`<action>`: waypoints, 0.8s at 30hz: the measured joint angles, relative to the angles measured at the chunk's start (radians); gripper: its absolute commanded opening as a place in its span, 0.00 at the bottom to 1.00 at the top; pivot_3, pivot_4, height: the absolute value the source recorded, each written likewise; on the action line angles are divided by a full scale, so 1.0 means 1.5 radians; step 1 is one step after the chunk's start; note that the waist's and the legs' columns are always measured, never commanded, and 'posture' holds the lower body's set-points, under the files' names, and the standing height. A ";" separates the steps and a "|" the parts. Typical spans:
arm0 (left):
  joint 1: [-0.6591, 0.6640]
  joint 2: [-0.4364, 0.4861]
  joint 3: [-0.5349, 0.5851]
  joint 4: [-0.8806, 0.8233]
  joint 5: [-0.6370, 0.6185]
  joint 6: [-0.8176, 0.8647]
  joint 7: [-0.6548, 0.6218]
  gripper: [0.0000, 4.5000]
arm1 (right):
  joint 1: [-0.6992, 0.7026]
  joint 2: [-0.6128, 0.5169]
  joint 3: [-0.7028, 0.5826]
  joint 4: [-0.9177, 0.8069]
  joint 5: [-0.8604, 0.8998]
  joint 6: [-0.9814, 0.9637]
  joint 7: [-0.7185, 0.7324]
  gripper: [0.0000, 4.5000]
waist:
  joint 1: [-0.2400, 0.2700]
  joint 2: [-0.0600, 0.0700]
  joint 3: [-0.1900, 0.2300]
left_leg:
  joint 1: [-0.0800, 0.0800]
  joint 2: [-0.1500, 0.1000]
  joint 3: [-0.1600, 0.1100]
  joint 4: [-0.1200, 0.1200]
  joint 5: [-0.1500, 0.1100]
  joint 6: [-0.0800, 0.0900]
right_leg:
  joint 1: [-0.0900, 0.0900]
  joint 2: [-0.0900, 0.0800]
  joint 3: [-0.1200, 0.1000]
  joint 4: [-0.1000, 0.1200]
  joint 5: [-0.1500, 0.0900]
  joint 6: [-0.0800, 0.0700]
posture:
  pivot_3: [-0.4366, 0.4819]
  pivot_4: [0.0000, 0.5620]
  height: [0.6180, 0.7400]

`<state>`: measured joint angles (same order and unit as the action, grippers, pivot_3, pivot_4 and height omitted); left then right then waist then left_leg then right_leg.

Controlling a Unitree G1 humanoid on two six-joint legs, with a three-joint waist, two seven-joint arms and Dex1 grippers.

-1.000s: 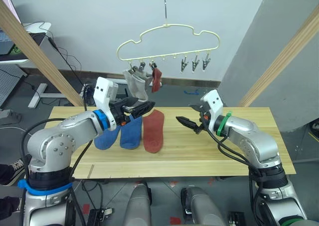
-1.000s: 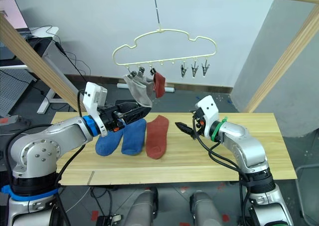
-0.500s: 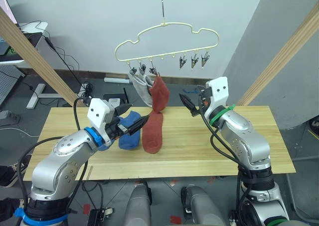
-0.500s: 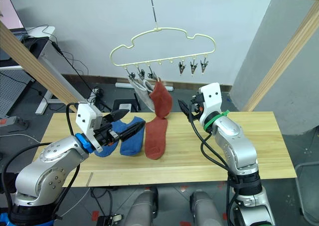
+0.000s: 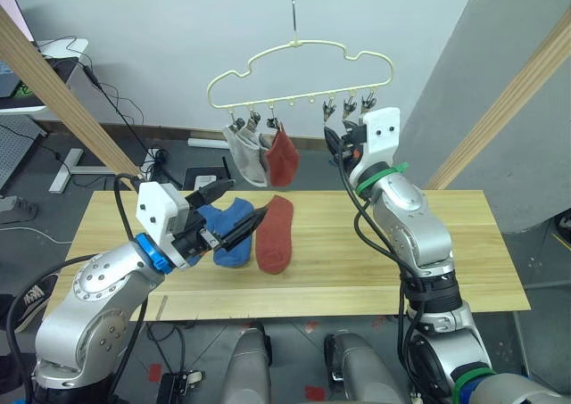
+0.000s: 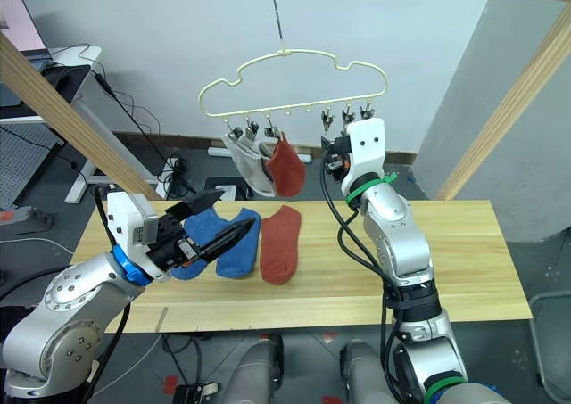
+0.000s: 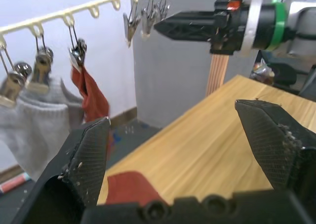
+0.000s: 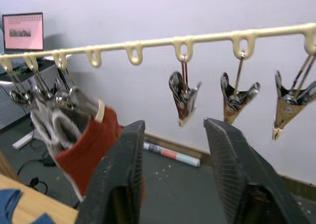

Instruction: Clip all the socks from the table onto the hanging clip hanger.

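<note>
Two grey socks (image 5: pixel 243 151) and one rust-red sock (image 5: pixel 284 157) hang clipped on clip hanger (image 5: pixel 299 76) | two blue socks (image 5: pixel 225 231), one red on tabletop (image 5: pixel 375 266) | right gripper (image 5: pixel 332 139) spread below free clips | left gripper (image 5: pixel 234 215) spread above blue socks

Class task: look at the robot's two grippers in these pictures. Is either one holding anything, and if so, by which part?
Nothing is held. The left gripper is open above the table, and the right gripper is open just below the clip hanger, gripping neither clip nor sock.
</note>
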<state>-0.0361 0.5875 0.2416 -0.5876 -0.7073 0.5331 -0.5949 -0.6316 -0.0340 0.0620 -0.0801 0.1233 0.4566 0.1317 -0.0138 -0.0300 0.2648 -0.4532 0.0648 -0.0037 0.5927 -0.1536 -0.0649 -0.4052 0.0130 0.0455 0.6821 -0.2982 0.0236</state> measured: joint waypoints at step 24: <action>0.004 -0.003 0.000 -0.007 0.000 0.000 0.019 1.00 | -0.112 0.052 -0.028 0.188 -0.015 -0.092 -0.044 0.45 | 0.008 0.000 0.000 | 0.000 0.000 0.000 0.000 0.000 0.000 | 0.000 0.000 0.000 0.000 0.001 -0.001 | 0.59 0.47 1.00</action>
<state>-0.0307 0.5823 0.2423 -0.5983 -0.7076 0.5334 -0.5665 -0.7996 0.0442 0.0194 0.2013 0.1015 0.3180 0.0653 -0.0025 -0.0299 0.2649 -0.4531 0.0649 -0.0040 0.5928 -0.1535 -0.0648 -0.4052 0.0131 0.0449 0.6828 -0.2972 0.0217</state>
